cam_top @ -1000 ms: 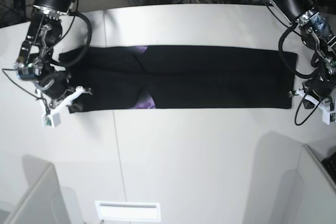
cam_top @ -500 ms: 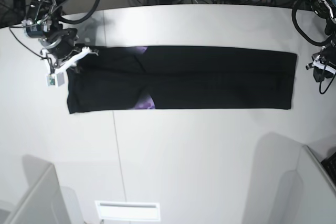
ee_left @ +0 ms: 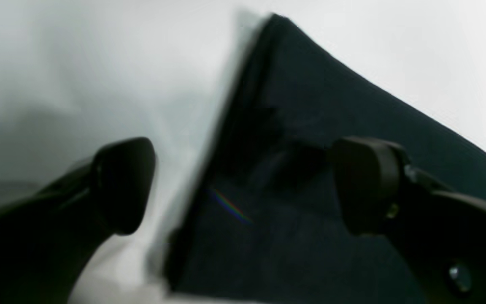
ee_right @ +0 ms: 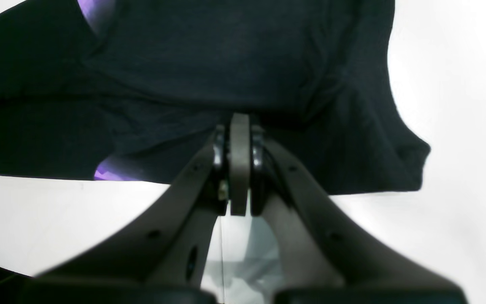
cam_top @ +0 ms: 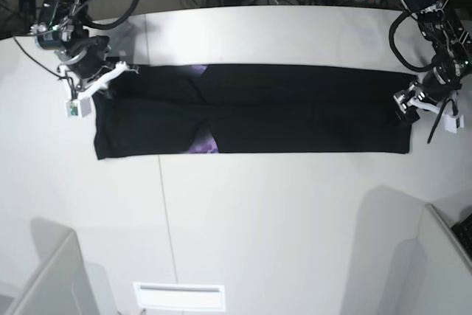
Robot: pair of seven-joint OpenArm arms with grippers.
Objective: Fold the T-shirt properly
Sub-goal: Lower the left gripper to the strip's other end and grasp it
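Black cloth T-shirt (cam_top: 295, 108) lying as a long band on white table (cam_top: 258, 219); right gripper (ee_right: 239, 139) shut and empty above it; left gripper (ee_left: 243, 185) spread, straddling the hem.

Lighting: bright, even, diffuse from overhead. White worktop (cam_top: 280, 212) near blown out in both wrist views. Base view: sharp centre, barrel distortion bending the edges; soft grey shadows lower left and right. Left wrist view: heavily blurred, small rainbow flare on the dark T-shirt (ee_left: 310, 177). Right wrist view: cloth sharp, pincer (ee_right: 239, 139) base soft.
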